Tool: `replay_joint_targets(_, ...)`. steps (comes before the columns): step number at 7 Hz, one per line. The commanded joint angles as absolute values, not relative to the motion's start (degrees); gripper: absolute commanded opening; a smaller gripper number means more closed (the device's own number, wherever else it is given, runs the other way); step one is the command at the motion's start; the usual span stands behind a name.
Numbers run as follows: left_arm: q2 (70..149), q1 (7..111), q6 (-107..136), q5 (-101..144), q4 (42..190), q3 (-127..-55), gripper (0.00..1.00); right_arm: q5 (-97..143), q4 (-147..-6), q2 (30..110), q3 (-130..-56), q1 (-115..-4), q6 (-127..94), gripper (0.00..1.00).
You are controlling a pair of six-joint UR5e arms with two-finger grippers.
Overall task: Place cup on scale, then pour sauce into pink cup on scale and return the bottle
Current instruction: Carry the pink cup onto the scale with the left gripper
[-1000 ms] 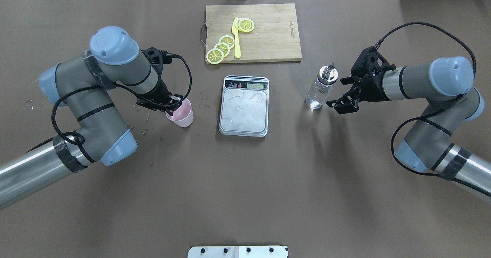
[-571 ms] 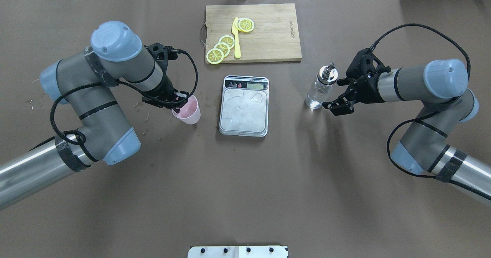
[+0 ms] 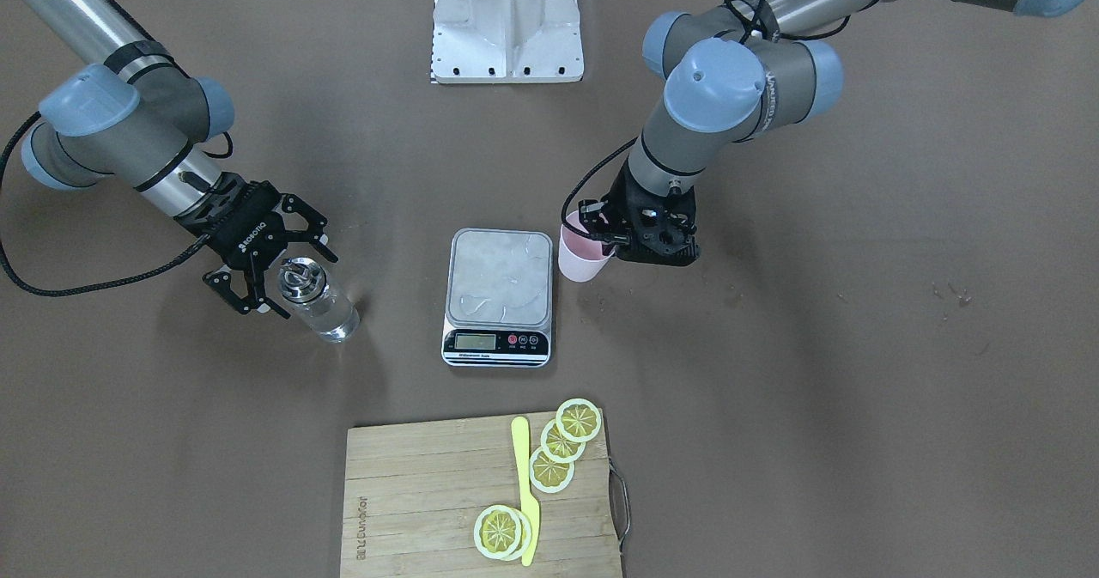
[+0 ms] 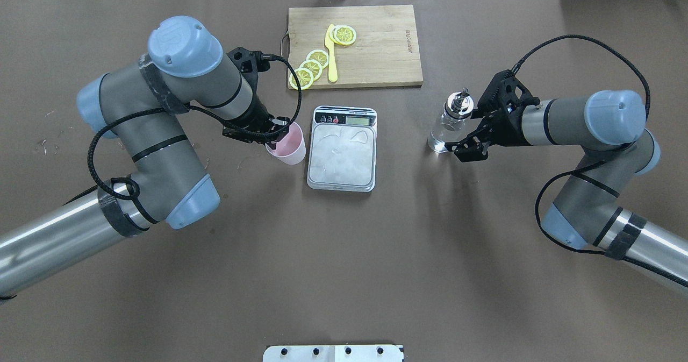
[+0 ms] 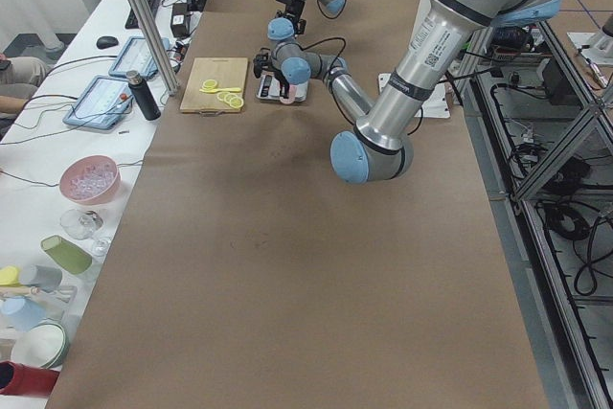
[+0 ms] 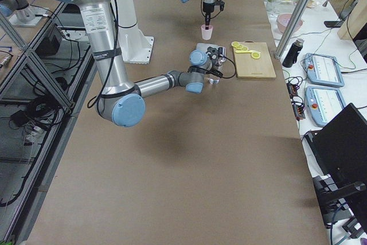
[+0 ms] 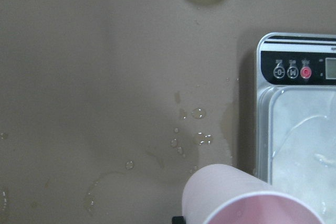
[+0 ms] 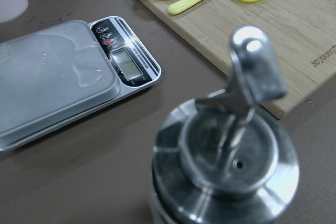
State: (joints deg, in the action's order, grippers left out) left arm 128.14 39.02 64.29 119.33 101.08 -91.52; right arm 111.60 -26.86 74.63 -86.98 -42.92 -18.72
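My left gripper (image 4: 273, 134) is shut on the rim of the pale pink cup (image 4: 288, 147), which hangs tilted just left of the scale (image 4: 344, 160). The silver platform of the scale (image 3: 500, 277) is bare, and the cup (image 3: 579, 257) nearly touches its edge. In the left wrist view the cup (image 7: 247, 203) fills the lower edge beside the scale (image 7: 294, 108). The glass bottle (image 4: 450, 124) of clear sauce stands right of the scale. My right gripper (image 4: 465, 134) is open, its fingers spread close beside the bottle (image 3: 316, 299). Its metal cap (image 8: 231, 161) looms in the right wrist view.
A wooden cutting board (image 4: 376, 55) with lemon slices and a yellow knife (image 4: 331, 55) lies behind the scale. Water droplets (image 7: 197, 114) spot the brown table left of the scale. A white mounting plate (image 4: 333, 353) sits at the near edge.
My left arm has carried the cup rightward, from well left of the scale to right beside it. My right gripper has moved left, closer to the bottle, and stays open.
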Motion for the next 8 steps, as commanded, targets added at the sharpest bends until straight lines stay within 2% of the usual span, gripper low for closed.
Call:
replay_joint_targets(1,130.2,36.5,66.0,116.6,101.0,-90.9,0.00,110.7,-26.9,74.6,-86.9,-42.9,-18.7,1.00)
replay_joint_targets(8,135.4,33.8,69.3,113.6,100.9,-86.5,0.00,107.8,-27.0,71.6,-85.4,-42.7,-21.7,1.00)
